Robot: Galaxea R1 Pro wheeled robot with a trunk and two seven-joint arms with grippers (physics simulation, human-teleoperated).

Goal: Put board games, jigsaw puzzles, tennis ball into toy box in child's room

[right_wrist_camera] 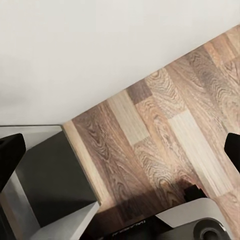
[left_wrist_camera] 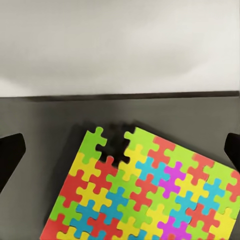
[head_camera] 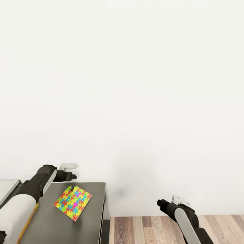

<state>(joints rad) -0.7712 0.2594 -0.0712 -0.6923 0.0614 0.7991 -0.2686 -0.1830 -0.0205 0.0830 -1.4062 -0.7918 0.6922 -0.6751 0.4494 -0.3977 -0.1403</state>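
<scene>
Left gripper (left_wrist_camera: 120, 150) was spread wide and holding nothing: in the left wrist view its two dark fingertips (left_wrist_camera: 10, 160) sat at the far left and far right edges of the frame, with the jigsaw puzzle (left_wrist_camera: 150, 192) lying between and below them, not touched. In the head view the left gripper (head_camera: 72, 176) sat at lower left, above the rear edge of the desk (head_camera: 91, 217), just past the puzzle's back corner. The jigsaw puzzle (head_camera: 73, 202) lay flat on the dark desk top, rotated so one corner pointed toward the wall (head_camera: 135, 84); multicoloured pieces in red, yellow, green, blue and magenta, with one piece-shaped gap at the edge nearest the gripper. A thin orange-edged flat object (head_camera: 28, 220) lay along the desk's left side, partly hidden by the left arm (head_camera: 20, 203); could not tell what it was. Right gripper (head_camera: 162, 203) was at lower right of the head view, off the desk and over the wooden floor (head_camera: 145, 230), well apart from the puzzle. In the right wrist view its fingertips (right_wrist_camera: 11, 155) likewise stood at opposite frame edges, so the right gripper (right_wrist_camera: 120, 155) was wide apart and empty, with wooden floor (right_wrist_camera: 165, 130) and white wall between them. Lower left of that frame showed the desk's end and leg (right_wrist_camera: 50, 180); lower right showed a grey and black robot part (right_wrist_camera: 195, 222).
</scene>
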